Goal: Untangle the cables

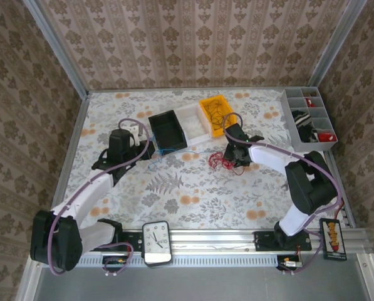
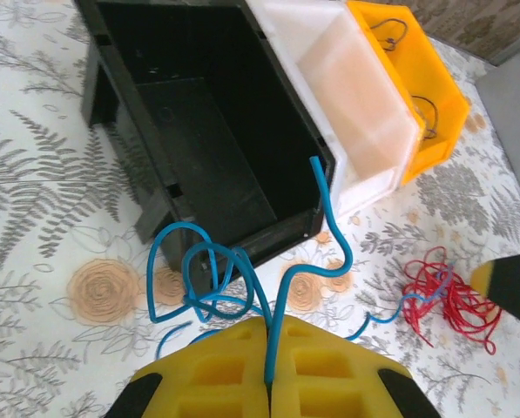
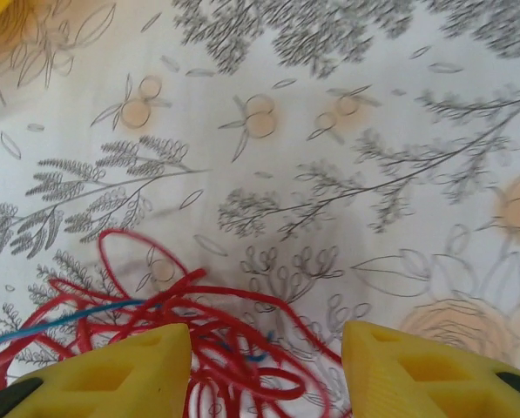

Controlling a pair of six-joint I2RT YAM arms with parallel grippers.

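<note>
The left tool (image 2: 268, 357) was clamped on the blue cable (image 2: 334, 235), whose loops hung in the air just before the black bin (image 2: 199, 113). The right tool (image 3: 266, 348) stood open over the red cable (image 3: 138, 287), crossed by a blue strand. The separating step seemed in hand. Next, the right tool probably needed to close on red and draw it away.

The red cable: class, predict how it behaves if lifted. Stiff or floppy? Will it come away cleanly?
Probably floppy: the red cable lies in loose, uneven loops on the table. Likely light, being thin wire. It may not lift cleanly, since a blue cable threads into it and could drag along.
</note>
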